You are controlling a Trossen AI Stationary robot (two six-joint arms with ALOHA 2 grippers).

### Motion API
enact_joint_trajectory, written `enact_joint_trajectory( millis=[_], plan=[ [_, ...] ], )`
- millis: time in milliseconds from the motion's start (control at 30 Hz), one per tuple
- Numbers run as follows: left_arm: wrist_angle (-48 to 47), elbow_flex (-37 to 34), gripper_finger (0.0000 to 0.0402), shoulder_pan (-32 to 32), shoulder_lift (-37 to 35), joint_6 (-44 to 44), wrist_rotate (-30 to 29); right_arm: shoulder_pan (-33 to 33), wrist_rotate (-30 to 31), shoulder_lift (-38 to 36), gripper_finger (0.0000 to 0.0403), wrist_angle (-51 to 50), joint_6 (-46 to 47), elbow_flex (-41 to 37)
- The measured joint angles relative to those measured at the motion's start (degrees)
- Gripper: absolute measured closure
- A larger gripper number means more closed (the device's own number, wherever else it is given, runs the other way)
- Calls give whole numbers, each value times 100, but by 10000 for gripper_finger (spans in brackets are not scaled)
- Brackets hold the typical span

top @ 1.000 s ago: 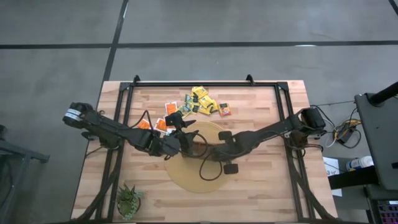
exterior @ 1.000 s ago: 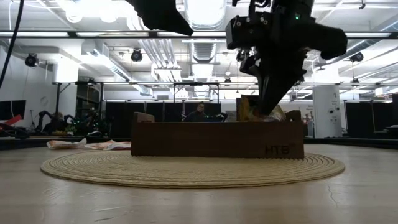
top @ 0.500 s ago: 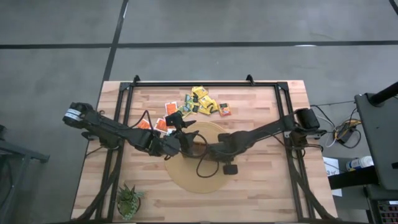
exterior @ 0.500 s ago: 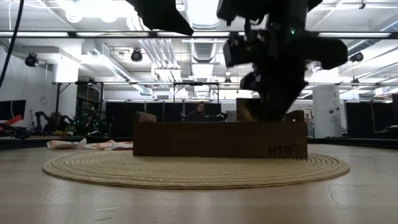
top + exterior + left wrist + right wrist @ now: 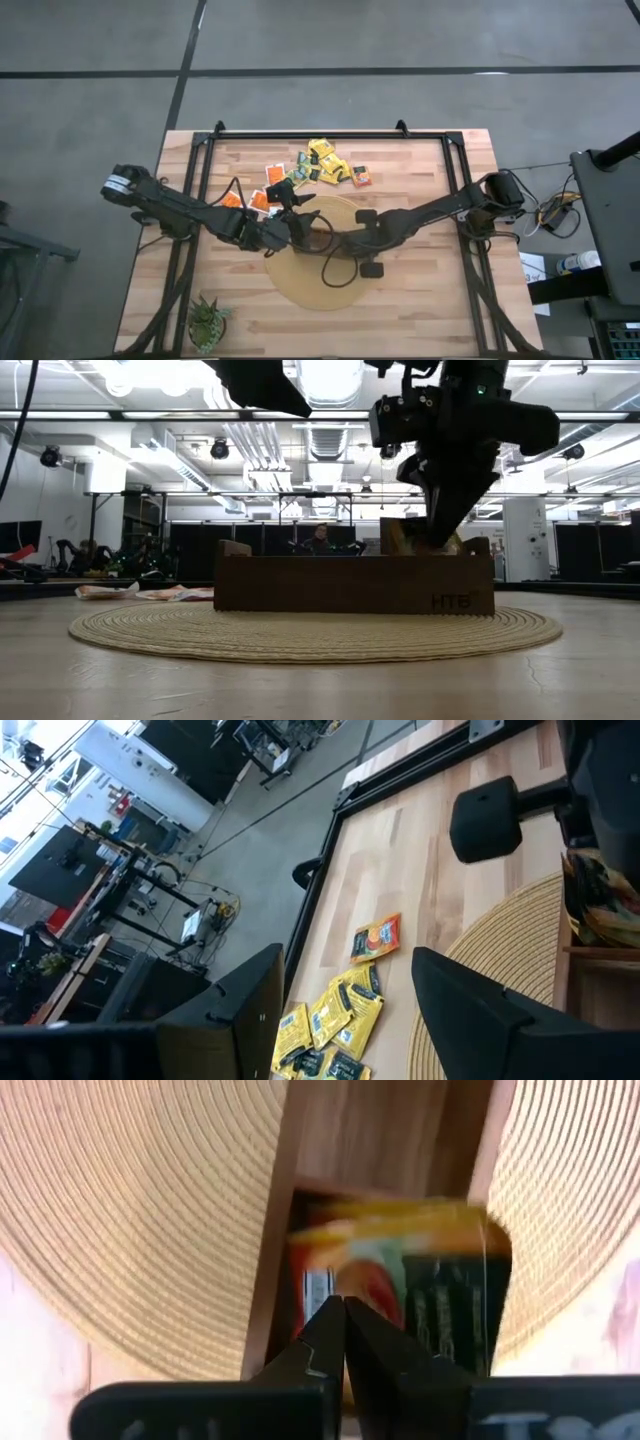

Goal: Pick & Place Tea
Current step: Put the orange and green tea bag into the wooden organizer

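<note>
Over the table, high view: loose tea sachets [image 5: 325, 163] lie at 12 o'clock of the left gripper [image 5: 305, 208], the nearer arm.
Low view: right gripper [image 5: 440, 540] dips into the brown box [image 5: 350, 583].
Left wrist: fingers spread, empty.
Right wrist: fingers [image 5: 325, 1342] pinched together above boxed sachets [image 5: 395, 1280].

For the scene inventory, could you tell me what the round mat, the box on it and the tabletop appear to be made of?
The round mat looks like woven straw or rope: tan, matte, with coiled concentric ridges. The box seems to be brown wood or thick board, matte, with letters marked on its side; which of the two is unclear. The tabletop looks like light, smooth wood, jointed from planks with visible grain.
</note>
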Motion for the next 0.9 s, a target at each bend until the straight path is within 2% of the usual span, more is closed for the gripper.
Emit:
enact_joint_trajectory(
  millis=[267, 667, 900],
  plan=[
    [0, 0, 187, 0, 0, 0, 10, 55, -9, -36, 394, -284, 138, -94],
    [15, 0, 187, 2, 0, 1, 34, 48, -344, -25, 394, 619, 364, -226],
    [17, 0, 187, 2, 0, 1, 36, 48, -310, -81, 394, 365, 373, -188]
  ],
)
